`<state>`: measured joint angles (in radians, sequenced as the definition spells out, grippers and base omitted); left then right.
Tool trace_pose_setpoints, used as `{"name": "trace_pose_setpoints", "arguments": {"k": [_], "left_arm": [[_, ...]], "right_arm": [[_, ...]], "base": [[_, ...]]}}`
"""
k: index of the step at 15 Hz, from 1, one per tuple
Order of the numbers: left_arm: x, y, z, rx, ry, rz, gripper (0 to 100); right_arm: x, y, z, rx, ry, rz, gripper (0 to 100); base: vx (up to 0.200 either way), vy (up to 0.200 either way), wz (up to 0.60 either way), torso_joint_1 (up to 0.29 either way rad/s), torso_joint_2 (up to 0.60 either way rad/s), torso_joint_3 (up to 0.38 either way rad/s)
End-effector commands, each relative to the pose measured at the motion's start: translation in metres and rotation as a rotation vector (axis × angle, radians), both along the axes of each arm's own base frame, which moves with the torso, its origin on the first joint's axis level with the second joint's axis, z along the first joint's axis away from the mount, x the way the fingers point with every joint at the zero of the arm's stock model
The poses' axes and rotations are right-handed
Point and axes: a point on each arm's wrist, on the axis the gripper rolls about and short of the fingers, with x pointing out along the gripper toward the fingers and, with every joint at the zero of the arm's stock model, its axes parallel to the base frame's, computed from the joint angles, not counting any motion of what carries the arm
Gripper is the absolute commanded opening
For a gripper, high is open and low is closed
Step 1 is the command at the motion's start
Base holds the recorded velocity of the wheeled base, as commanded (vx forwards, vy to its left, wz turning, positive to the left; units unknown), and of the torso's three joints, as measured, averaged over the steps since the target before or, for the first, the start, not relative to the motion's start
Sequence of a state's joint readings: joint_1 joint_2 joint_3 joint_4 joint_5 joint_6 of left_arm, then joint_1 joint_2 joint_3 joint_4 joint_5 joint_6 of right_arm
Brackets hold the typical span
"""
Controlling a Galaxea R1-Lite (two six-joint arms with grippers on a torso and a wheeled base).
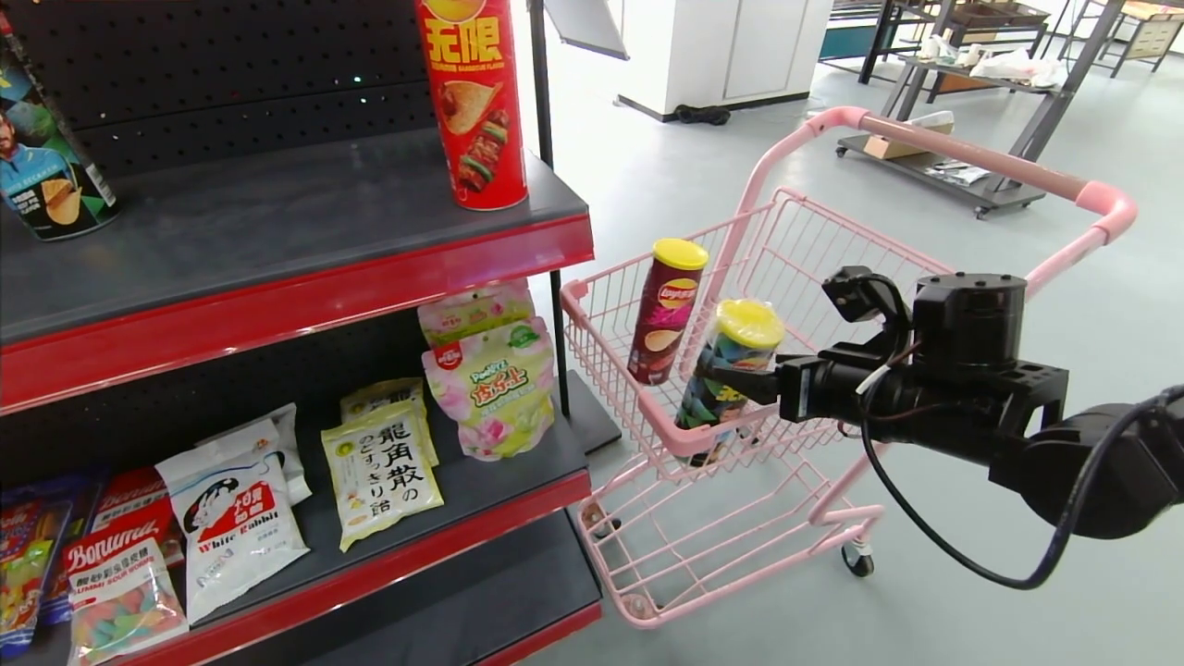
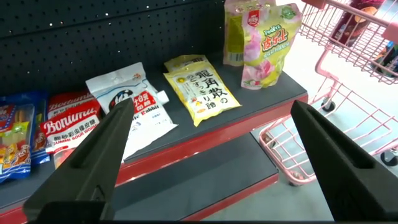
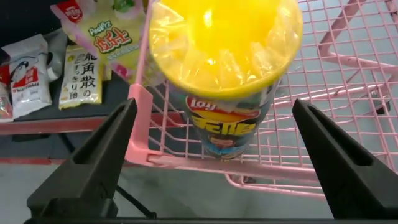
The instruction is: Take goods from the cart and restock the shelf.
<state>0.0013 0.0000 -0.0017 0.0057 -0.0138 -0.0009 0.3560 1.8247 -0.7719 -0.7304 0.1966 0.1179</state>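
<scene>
A tall red chip can point(image 1: 472, 102) stands on the black, red-edged shelf point(image 1: 277, 231) — two cans wait in the pink wire cart point(image 1: 962, 153). The right gripper point(image 3: 214, 106) straddles the dark yellow-lidded can point(image 1: 712, 393) — spread wide, not yet gripping. The left gripper point(image 2: 212, 104) gapes empty.

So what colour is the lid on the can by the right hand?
Yellow lid, clearest in the right wrist view.

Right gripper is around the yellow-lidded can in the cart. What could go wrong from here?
1. The yellow-lidded can leans tilted in the pink cart, and the open right gripper straddles it near the lid; a high grip could let it pivot or slip.
2. The maroon can leans close beside it and might get knocked.
3. Its base sits below the cart rim, so a sideways pull could snag the wire.
</scene>
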Motion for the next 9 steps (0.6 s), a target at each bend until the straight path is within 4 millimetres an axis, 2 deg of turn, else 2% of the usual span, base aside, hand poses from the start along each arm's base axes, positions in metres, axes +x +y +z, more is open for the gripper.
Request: {"name": "trace_pose_setpoints", "arguments": {"k": [1, 4, 6, 9], "left_arm": [[0.000, 0.000, 0.000, -0.001, 0.002, 0.000, 100], [0.000, 0.000, 0.000, -0.001, 0.002, 0.000, 100], [0.000, 0.000, 0.000, -0.001, 0.002, 0.000, 100], [0.000, 0.000, 0.000, -0.001, 0.002, 0.000, 100]], "right_arm": [[0.009, 0.001, -0.006, -0.004, 0.011, -0.007, 100], [0.017, 0.004, -0.013, -0.008, 0.025, -0.004, 100], [0.034, 0.007, -0.027, 0.003, -0.012, -0.015, 100], [0.044, 0.006, -0.040, 0.009, -0.024, -0.022, 100]], "base": [[0.000, 0.000, 0.00, 0.000, 0.00, 0.000], [0.000, 0.000, 0.00, 0.000, 0.00, 0.000], [0.000, 0.000, 0.00, 0.000, 0.00, 0.000], [0.000, 0.000, 0.00, 0.000, 0.00, 0.000]]}}
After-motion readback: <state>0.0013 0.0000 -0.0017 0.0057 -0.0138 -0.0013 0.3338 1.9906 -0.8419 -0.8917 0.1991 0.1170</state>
